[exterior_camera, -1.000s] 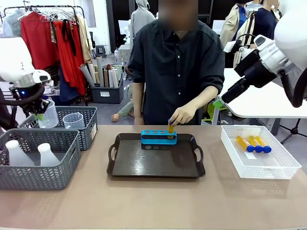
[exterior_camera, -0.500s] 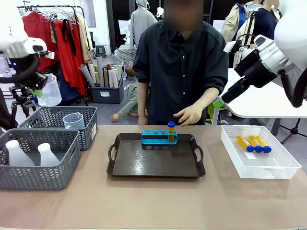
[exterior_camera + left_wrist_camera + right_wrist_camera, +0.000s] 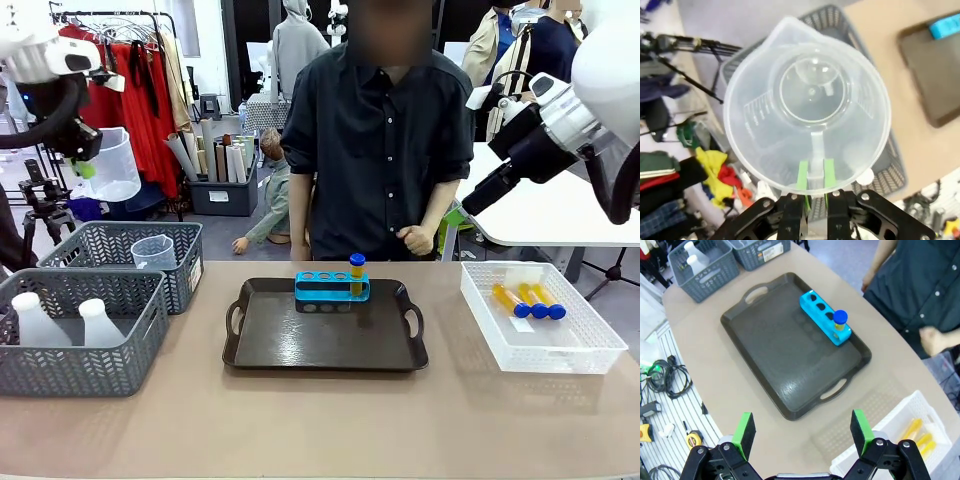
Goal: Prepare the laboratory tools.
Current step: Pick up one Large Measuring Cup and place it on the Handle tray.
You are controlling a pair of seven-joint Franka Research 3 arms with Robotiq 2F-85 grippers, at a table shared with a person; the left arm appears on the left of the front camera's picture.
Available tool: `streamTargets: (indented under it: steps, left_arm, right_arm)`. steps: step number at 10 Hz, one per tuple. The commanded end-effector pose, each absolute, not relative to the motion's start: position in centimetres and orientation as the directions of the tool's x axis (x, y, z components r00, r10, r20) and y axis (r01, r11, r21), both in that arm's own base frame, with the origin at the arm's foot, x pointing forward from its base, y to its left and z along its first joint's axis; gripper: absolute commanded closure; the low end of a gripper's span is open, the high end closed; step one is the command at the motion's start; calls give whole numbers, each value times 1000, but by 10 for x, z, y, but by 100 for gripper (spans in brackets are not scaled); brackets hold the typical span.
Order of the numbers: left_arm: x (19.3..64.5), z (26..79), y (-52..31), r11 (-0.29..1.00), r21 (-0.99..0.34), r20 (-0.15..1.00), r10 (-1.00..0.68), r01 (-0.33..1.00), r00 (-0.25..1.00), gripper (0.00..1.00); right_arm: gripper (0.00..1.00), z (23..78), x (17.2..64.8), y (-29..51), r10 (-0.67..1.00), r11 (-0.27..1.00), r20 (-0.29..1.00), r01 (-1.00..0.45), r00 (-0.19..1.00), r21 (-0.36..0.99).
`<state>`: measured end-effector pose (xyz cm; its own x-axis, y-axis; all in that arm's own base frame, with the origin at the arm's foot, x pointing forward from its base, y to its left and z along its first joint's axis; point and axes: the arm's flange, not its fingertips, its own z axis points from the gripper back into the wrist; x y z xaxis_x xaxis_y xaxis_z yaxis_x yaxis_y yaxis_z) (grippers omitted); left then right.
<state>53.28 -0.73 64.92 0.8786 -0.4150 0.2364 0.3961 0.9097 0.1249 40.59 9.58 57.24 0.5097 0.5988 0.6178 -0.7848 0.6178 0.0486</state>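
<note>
Front view: the left gripper [image 3: 88, 165] hangs high at ten o'clock, clamped on the handle of a clear measuring beaker [image 3: 112, 165] well above the grey baskets [image 3: 90, 345]. Two white bottles [image 3: 98, 322] stand in the nearer basket and a second beaker [image 3: 152, 252] in the farther one. On the dark tray [image 3: 325, 340] at centre the blue rack [image 3: 331, 287] carries one tube [image 3: 357, 270] in its rightmost hole. Three tubes [image 3: 530, 300] lie in the white lattice tray [image 3: 540, 345] at three o'clock. The right gripper [image 3: 456, 214] is raised at two o'clock, beside the person's hand [image 3: 415, 240].

Left wrist view: both green fingers [image 3: 802, 176] pinch the handle at six o'clock – jaws nearly together. The measuring beaker [image 3: 807, 105] is seen from above its mouth.

Right wrist view: the right gripper [image 3: 802, 432] is spread wide and grips nothing – it is high beside the dark tray [image 3: 785, 360]. The blue rack [image 3: 822, 315] sits at twelve o'clock, with the tube [image 3: 840, 317] in its end hole.
</note>
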Motion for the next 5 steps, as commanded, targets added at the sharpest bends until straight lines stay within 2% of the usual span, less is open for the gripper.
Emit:
streamTargets:
  steps: [1,5]
  left_arm:
    - [524,665,-13,873,141,232,-487,466,842,100]
    - [519,672,-24,873,146,247,-488,466,837,100]
  right_arm:
    - [0,574,406,96,590,611,630,-789,506,61]
    - [0,574,406,96,590,611,630,-789,506,61]
